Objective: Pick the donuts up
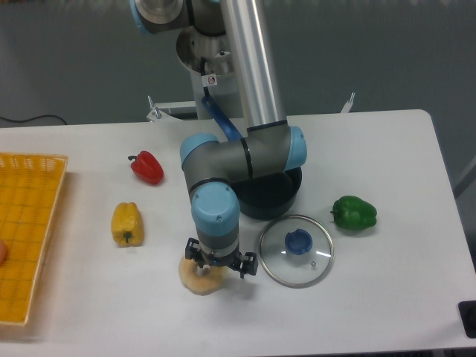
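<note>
A pale cream ring-shaped donut (pixel 195 278) lies flat on the white table near the front, partly covered by the gripper. My gripper (pixel 216 265) hangs directly over its right half, with its dark fingers spread to either side, one over the ring and one to the right of it. The jaws look open with nothing held between them. The donut's centre hole is hidden behind the gripper.
A yellow pepper (pixel 126 223) and a red pepper (pixel 147 166) lie to the left. A glass lid (pixel 297 249) with a blue knob lies just right of the gripper, a dark pot (pixel 277 195) behind it, a green pepper (pixel 353 213) far right. A yellow basket (pixel 26 230) stands at the left edge.
</note>
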Controlling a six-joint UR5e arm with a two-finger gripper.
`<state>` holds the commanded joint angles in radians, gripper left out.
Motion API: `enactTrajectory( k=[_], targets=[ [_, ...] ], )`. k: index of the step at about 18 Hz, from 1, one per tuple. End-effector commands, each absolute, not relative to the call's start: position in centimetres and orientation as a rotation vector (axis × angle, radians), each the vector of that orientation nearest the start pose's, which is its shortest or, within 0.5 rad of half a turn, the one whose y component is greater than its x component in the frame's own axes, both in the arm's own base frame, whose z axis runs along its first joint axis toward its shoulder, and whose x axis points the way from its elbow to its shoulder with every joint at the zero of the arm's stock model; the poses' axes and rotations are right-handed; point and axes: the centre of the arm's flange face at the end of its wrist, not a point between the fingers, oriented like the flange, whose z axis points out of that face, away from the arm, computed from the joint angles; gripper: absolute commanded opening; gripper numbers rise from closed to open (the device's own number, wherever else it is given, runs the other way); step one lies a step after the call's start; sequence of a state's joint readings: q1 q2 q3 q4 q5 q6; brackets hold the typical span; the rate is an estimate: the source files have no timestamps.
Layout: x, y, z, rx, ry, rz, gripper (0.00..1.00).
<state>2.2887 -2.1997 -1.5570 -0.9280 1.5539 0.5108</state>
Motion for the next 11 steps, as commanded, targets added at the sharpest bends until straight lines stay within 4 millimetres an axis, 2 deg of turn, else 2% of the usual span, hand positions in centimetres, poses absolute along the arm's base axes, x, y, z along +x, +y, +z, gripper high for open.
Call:
enactTrajectory(
  k=[5, 6, 11],
  targets=[
    [-33.43, 59.87, 17.93, -3.101, -0.300, 0.000, 0.99],
    [-33.42, 59.86, 17.92, -3.102, -0.300, -0.002, 0.96],
    [-33.41, 59.87, 18.02, -3.100, -0.298, -0.002, 0.62]
  ],
)
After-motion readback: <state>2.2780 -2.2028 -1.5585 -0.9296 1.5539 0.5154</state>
